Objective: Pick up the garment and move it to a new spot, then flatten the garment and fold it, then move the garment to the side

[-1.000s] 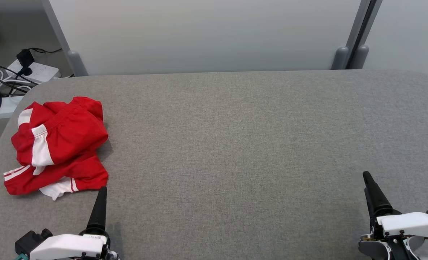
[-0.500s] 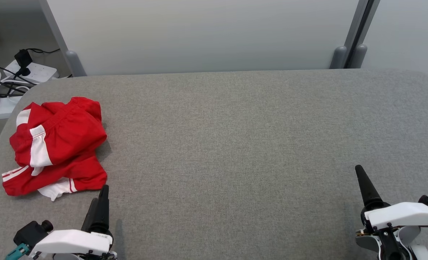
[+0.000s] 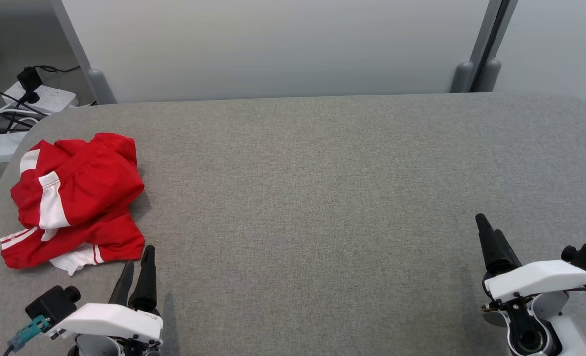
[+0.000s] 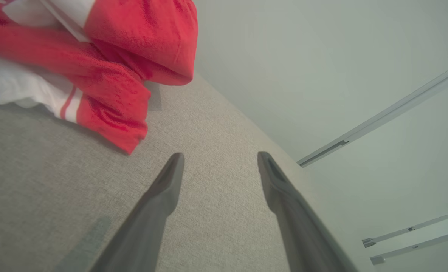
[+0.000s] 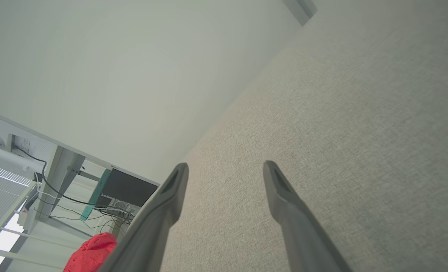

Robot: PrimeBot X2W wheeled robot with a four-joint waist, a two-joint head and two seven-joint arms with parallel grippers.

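**Left pincer closes on the garment's near corner**

Since a second ago my left pincer (image 3: 138, 256) has rolled, so both fingers now show where one did, and its tips have crept forward. The right pincer (image 3: 488, 225) has also advanced. The slight leftward slide of everything else is the head camera turning, not the cloth moving.

Both pincers stand fully open and hold nothing. The left wrist view shows a clear gap between the fingers of the left pincer (image 4: 220, 155), with bare grey table (image 3: 322, 198) under it.

The red and white garment (image 3: 75, 198) lies crumpled just ahead and to the left of the left fingertips. Its near corner (image 4: 127, 141) is just beside them but not touching. I judge that its nearest hem runs crosswise to the fingers, and the heap piles away beyond it.

The right pincer (image 5: 225, 164) is well apart, with the garment (image 5: 91, 253) far off to its left. So the pickup falls to the left arm.
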